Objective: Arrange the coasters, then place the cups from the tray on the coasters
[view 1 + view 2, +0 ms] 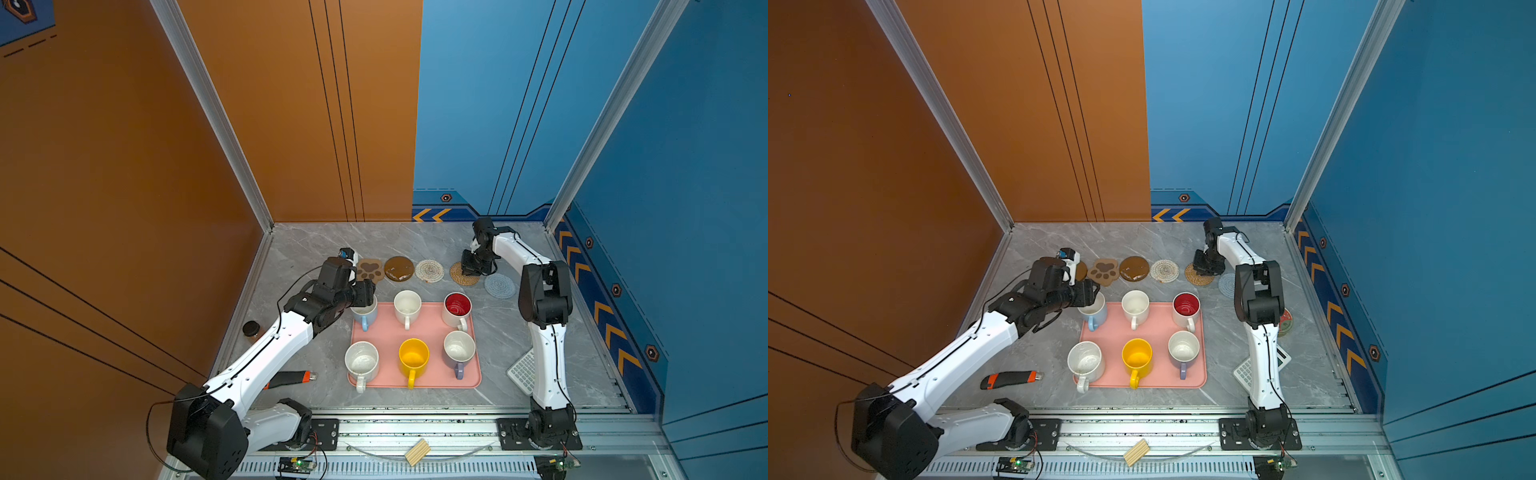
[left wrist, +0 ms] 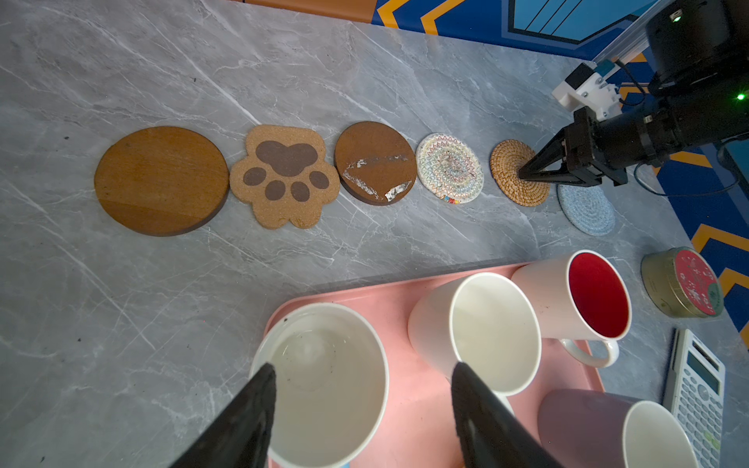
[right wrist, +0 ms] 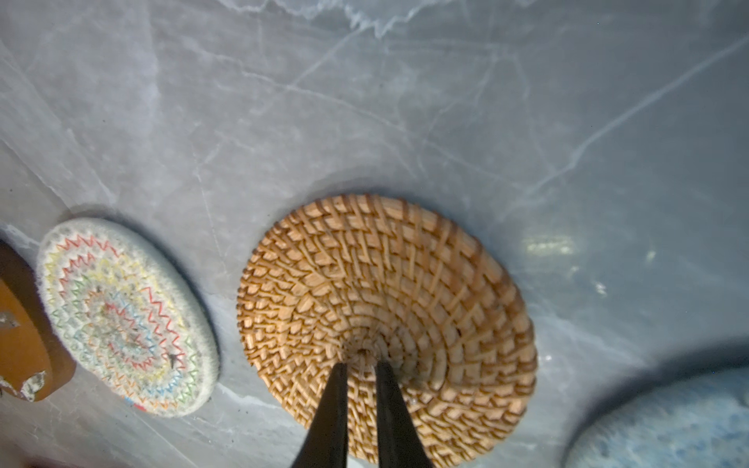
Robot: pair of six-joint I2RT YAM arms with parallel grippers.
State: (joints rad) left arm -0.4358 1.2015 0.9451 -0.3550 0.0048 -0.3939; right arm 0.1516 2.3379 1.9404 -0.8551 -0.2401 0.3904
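Six coasters lie in a back row: a wooden disc (image 2: 162,180), paw (image 2: 283,176), second disc (image 2: 375,162), cream woven (image 2: 449,168), rattan (image 3: 385,283) and blue-grey (image 2: 585,210), which sits a little nearer. My right gripper (image 3: 362,362) is shut, its tips resting on the rattan coaster's centre (image 1: 462,277). The pink tray (image 1: 432,374) holds six cups. My left gripper (image 2: 362,372) hangs open over the light blue cup (image 2: 324,385) at the tray's back-left corner, one finger (image 2: 263,389) at its rim, the other between it and the white cup (image 2: 486,324).
Also on the tray are red-inside (image 1: 457,305), speckled (image 1: 361,359), yellow (image 1: 413,357) and lavender (image 1: 459,349) cups. A red-topped tin (image 2: 685,283) and calculator (image 1: 521,372) lie right of it. A box cutter (image 1: 291,378) and small jar (image 1: 250,329) sit left.
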